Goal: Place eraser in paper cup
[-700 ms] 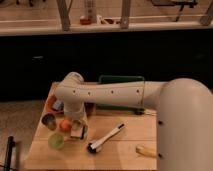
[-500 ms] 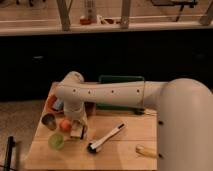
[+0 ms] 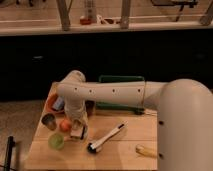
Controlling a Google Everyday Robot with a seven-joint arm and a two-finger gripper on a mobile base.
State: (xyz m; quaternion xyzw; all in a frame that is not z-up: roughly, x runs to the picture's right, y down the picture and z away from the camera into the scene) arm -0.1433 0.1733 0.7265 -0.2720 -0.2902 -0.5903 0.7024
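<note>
The white arm's gripper [image 3: 77, 131] hangs well above the wooden surface [image 3: 135, 131], right over the small whitish-tan eraser block [image 3: 76, 135], just beside the orange ball [image 3: 65, 125]. How the jaws stand I cannot tell. A dull brownish cup [image 3: 48, 120] stands left of the ball, and a light green cup [image 3: 56, 141] stands in front of it.

Whitish eraser [image 3: 76, 133], orange ball [image 3: 65, 125] beside jaws

1. Looking across a light wooden slatted table [image 3: 120, 156], lying under dim warm light.
2. Meeting a black panelled wall [image 3: 125, 55] behind, carrying a pale ledge [image 3: 160, 26] and grey metal posts [image 3: 63, 12].
3. Showing speckled grey floor [image 3: 20, 117] at left.
4. Finding the gripper [image 3: 77, 131] hanging over the table's left front.
</note>
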